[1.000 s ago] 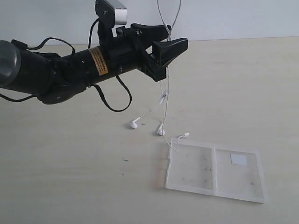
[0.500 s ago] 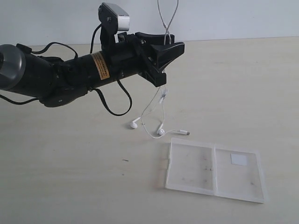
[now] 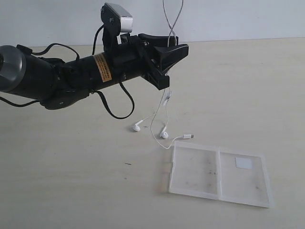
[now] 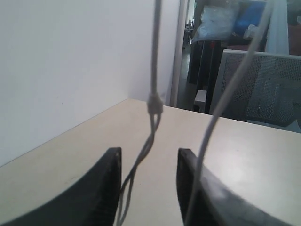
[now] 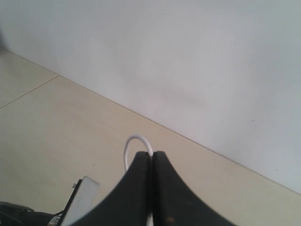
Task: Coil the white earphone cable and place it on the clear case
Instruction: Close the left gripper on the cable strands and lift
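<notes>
The white earphone cable hangs down from above the exterior view. It passes between the spread fingers of my left gripper, which is open. Its two earbuds and its plug rest on the table, just left of the clear case. The case lies open and flat, with a white sticker on its right panel. In the left wrist view a twisted cable strand runs between the fingers of the left gripper. My right gripper, above the exterior view, is shut on a loop of cable.
The left arm, with its thick black cables, reaches in over the table's left half. A white wall backs the far table edge. Part of the left wrist camera shows below the right gripper.
The left gripper shifted slightly down early on, then held still. The cable's slack slid off the case corner and now loops on the table beside it.
</notes>
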Controlling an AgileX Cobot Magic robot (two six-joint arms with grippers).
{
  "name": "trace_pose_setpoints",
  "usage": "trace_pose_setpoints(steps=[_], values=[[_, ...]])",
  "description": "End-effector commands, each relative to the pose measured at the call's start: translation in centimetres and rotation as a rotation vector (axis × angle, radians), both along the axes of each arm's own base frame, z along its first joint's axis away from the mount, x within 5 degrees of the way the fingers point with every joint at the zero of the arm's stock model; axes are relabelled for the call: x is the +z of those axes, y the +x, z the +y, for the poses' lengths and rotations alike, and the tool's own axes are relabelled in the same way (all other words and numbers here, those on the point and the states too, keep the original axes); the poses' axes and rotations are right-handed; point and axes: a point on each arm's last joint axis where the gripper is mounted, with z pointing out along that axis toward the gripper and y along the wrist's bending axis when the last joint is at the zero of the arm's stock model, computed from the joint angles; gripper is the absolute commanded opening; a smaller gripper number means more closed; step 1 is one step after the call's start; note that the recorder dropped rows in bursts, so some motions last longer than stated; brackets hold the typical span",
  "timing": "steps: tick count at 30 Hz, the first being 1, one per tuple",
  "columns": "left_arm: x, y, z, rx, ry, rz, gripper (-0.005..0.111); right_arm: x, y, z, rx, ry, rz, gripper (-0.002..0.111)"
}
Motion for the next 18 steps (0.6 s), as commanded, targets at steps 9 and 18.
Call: trace_pose_setpoints(steps=[9,18], values=[[0.1,0.2,0.1,0.002,-0.002,-0.012,0.000,-0.1,0.3,-0.2,-0.014,-0.026,-0.012,0.000],[1.8,-0.3,0.3,-0.036,0.007,-0.055,0.000,0.2,0.3,-1.3,-0.104,-0.063,-0.047,0.000]])
